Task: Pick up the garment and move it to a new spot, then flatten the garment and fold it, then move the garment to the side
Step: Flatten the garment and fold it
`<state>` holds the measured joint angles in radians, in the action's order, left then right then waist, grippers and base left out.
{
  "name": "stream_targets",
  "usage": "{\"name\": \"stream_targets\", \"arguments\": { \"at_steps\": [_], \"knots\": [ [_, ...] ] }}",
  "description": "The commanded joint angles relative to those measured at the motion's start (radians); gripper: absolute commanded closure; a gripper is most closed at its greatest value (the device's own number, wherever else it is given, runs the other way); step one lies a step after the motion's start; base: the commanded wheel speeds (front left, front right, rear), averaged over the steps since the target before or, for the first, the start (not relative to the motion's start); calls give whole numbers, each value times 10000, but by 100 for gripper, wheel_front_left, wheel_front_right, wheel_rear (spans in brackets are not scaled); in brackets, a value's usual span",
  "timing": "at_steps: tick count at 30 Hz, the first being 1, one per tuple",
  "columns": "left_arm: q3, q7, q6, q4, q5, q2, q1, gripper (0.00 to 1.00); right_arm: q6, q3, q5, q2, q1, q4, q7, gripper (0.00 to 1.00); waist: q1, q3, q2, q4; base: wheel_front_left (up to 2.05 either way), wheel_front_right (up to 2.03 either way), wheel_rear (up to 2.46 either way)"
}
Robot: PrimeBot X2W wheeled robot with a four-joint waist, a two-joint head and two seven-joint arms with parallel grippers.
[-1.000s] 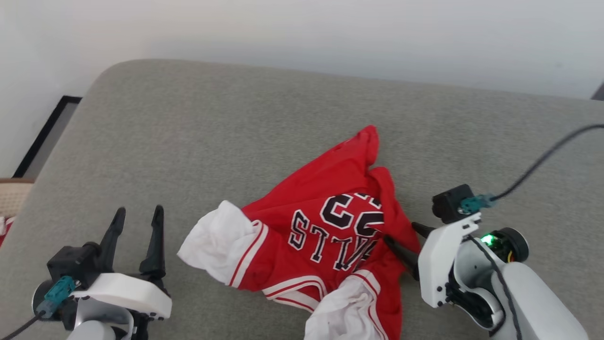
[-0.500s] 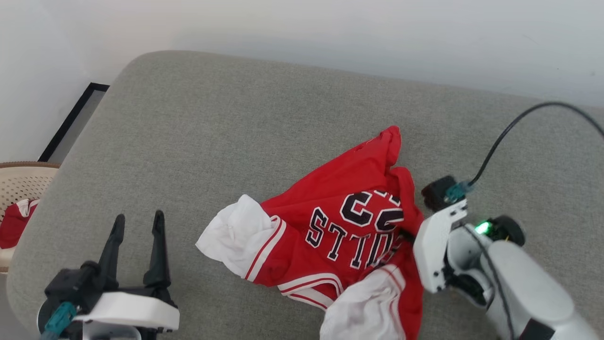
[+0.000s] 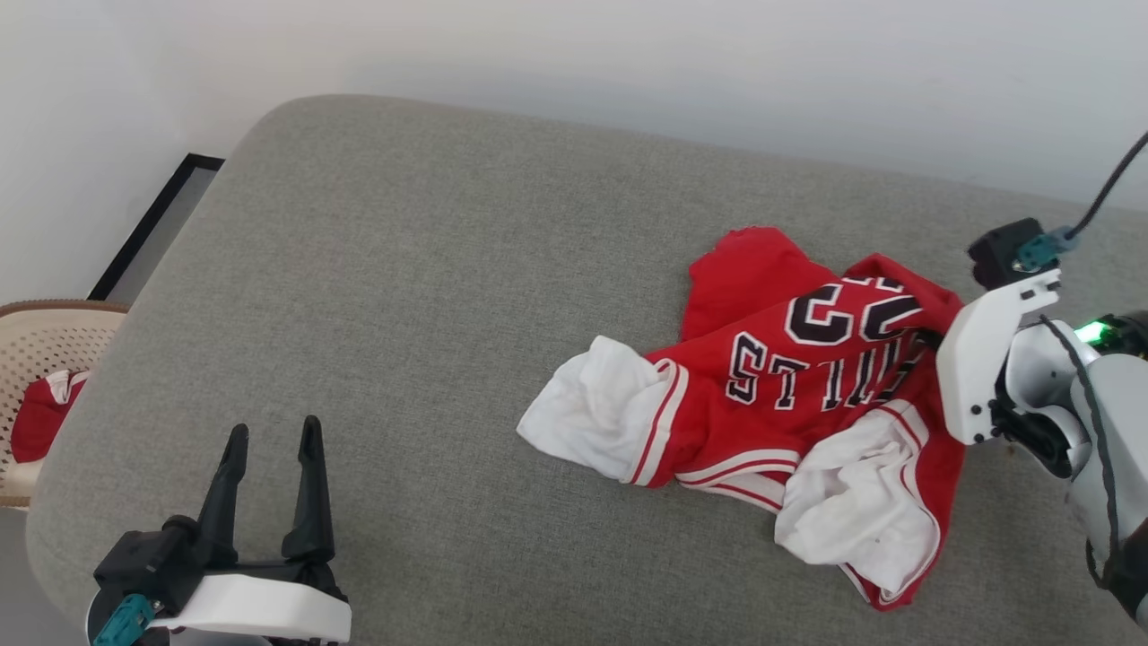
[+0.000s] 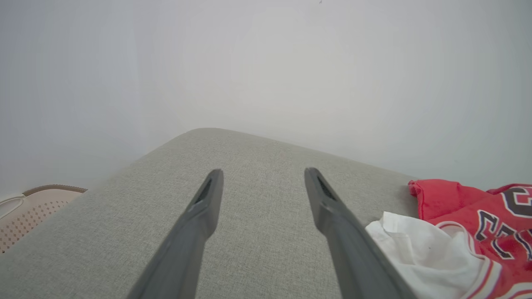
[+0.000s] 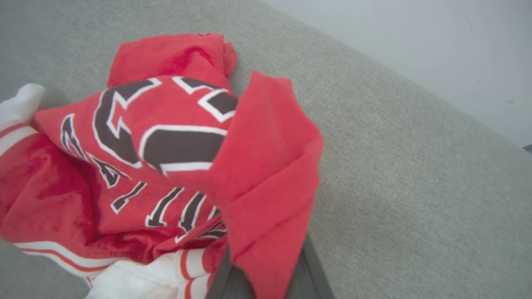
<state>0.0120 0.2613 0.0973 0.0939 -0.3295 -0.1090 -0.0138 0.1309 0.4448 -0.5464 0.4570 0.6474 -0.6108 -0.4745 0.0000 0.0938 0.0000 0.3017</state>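
Two states: my right jaws pinch a red fold of the garment (image 3: 771,422); my left jaws stand wide apart, empty.

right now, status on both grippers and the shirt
Left gripper open, apart from garment. Right gripper shut on its red edge. Garment crumpled on grey cushion. Basket beyond cushion's left edge.
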Motion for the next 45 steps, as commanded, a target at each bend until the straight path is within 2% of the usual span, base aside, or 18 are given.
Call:
{"name": "stream_targets", "arguments": {
  "at_steps": [1,2,4,7,11,17,26,32,38,44,45],
  "knots": [
    [55,53,74,40,157,25,74,0,-3,-20,-13,26,145,-249,141,100,0,33,0,35,0,0,0],
    [89,53,95,54,159,69,106,0,-3,-83,-72,-3,235,-491,245,81,0,49,0,46,0,0,0],
    [128,53,170,91,224,141,113,0,-3,-42,-60,-115,371,-969,454,0,0,66,0,47,0,0,0],
    [205,54,227,133,259,222,124,0,-3,67,-153,-251,581,-1482,795,0,0,55,0,2,0,0,0],
    [315,54,266,174,287,284,13,0,-3,361,-251,-258,665,-1555,1276,0,0,-46,0,-165,0,0,0],
    [584,54,322,117,325,287,-156,0,-1,879,-717,-87,316,-411,1558,0,0,-183,0,-588,0,0,0],
    [762,52,335,80,450,280,-156,0,-3,1637,-2074,668,-1341,3548,-729,0,0,-174,0,-1065,0,0,0],
    [601,53,339,150,308,300,28,0,-1,1592,-2128,1009,-2422,5234,-2285,0,0,-35,0,-1012,0,0,0],
    [509,53,341,220,217,322,163,0,-1,1563,-1320,824,-2763,5421,-2442,0,0,122,0,-831,0,0,0],
    [404,53,342,309,146,345,385,0,-1,1980,-516,470,-2436,4465,-2092,0,0,256,0,-616,0,0,0],
    [390,53,342,327,141,350,413,0,-3,2033,-443,431,-2364,4300,-1971,22,0,260,0,-588,0,0,0]
  ]
}}
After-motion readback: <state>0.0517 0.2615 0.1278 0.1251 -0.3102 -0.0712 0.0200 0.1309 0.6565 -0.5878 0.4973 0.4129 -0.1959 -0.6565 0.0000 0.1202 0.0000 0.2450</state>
